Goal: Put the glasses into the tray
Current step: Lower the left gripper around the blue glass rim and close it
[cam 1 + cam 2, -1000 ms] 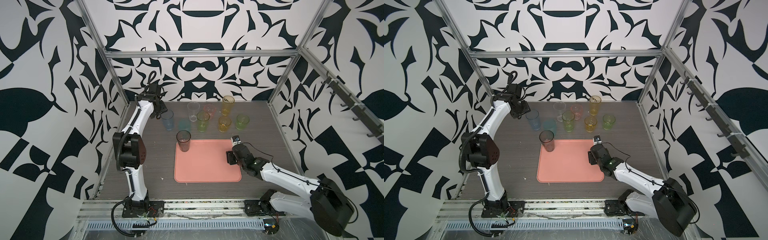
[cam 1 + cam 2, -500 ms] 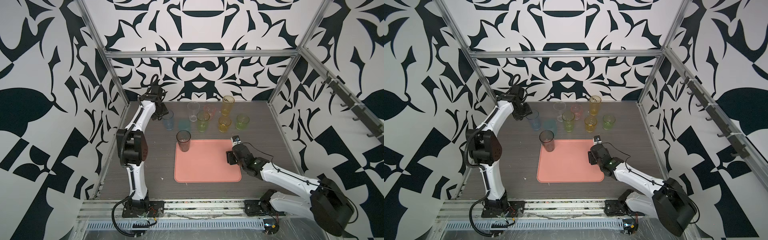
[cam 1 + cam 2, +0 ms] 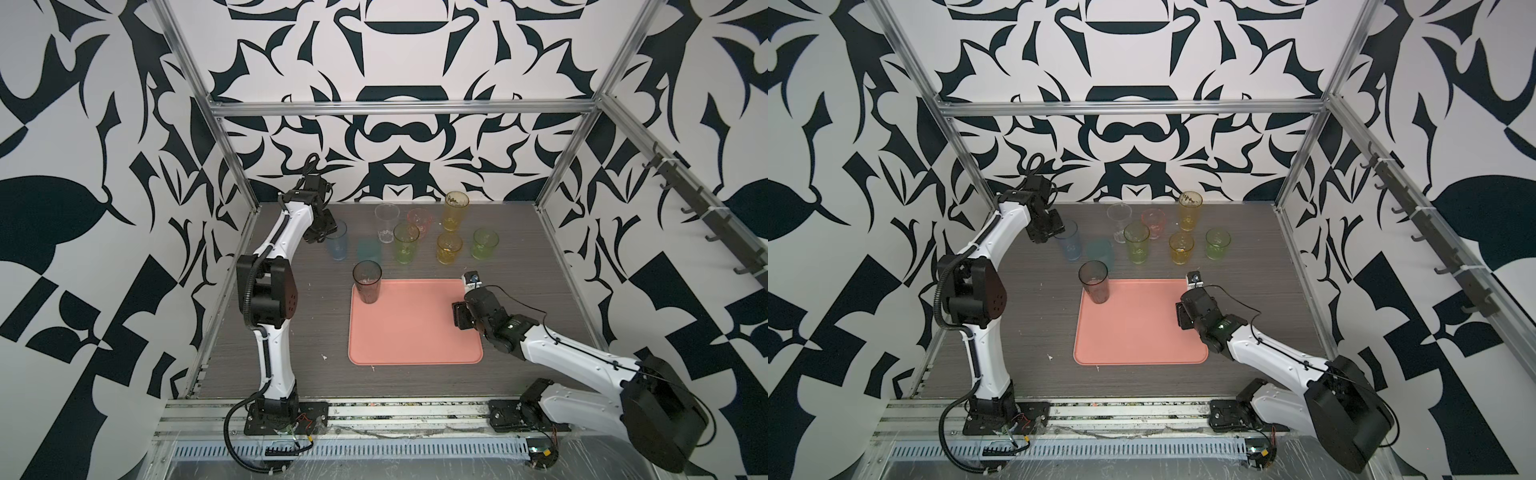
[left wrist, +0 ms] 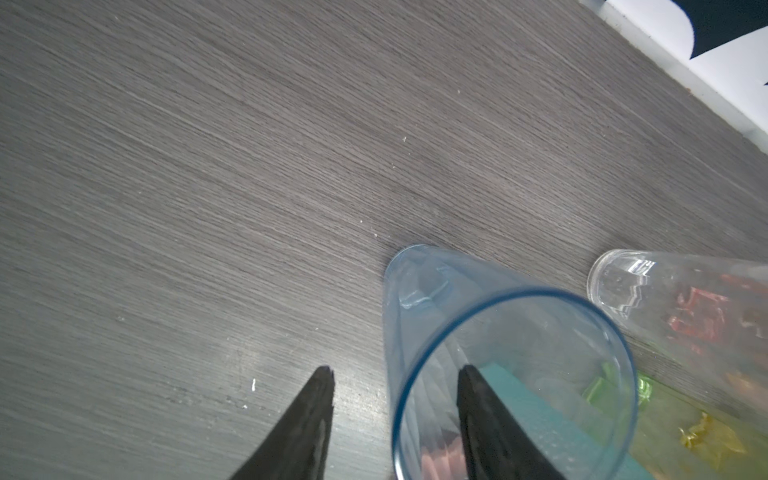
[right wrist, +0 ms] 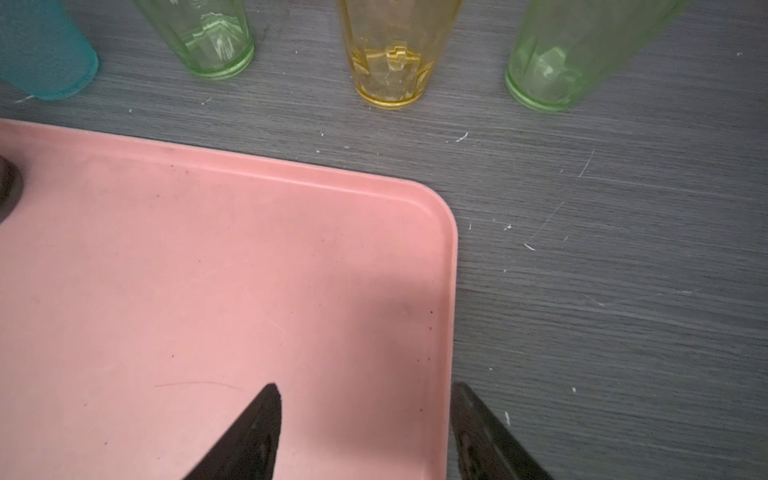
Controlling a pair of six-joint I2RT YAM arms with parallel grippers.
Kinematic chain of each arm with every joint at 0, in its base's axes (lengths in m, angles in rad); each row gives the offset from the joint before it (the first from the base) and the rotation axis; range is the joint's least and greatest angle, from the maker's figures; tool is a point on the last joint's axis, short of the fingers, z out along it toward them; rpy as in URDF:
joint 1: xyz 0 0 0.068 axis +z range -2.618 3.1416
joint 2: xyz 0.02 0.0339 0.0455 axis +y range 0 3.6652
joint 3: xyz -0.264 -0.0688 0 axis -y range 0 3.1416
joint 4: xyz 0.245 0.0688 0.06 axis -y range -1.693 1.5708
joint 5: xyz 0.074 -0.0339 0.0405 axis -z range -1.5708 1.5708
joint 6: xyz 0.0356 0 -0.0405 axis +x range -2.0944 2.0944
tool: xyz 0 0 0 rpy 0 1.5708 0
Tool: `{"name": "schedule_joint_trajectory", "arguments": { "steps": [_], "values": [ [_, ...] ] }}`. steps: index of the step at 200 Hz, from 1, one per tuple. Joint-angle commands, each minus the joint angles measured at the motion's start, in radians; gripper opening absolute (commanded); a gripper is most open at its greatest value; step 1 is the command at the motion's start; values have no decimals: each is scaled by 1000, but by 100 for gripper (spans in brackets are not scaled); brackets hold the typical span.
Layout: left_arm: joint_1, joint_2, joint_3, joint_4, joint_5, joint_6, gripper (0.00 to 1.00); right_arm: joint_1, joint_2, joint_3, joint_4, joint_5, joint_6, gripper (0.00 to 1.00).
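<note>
The tray holds one glass, the smoky grey tumbler, upright in the far corner, well away from the right gripper's jaws. The other eight glasses are empty and stand on the table beyond the tray. Straight ahead of the right jaws I see the short amber tumbler, with a green tumbler on one side and the short green tumbler on the other.

The blue tumbler sits at the left gripper. Its wall runs between the jaws, one finger inside the cup and one outside over bare table. There is a gap on both sides, so the jaws are apart and not gripping.

Much is cut off. The blue rim runs out of the left wrist view, the teal tumbler shows there only through blue plastic, and the clear tumbler is clipped. In both top views the left fingers hide behind the wrist.

The right jaws are released and straddle the tray's right-side rim. I cannot tell whether they touch it.

My left arm is stretched high and far back, and my right arm lies low, reaching forward
</note>
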Motion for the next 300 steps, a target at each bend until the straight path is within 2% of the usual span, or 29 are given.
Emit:
{"name": "schedule_joint_trajectory", "arguments": {
  "steps": [1, 168, 300],
  "values": [
    [7, 19, 6, -41, 10, -5, 48, -1, -1, 27, 10, 18, 2, 67],
    [14, 32, -25, -39, 12, 12, 25, -1, 3, 30, 6, 18, 4, 67],
    [18, 29, -32, -40, 14, 21, 12, -1, 10, 34, 3, 17, 2, 67]
  ]
}}
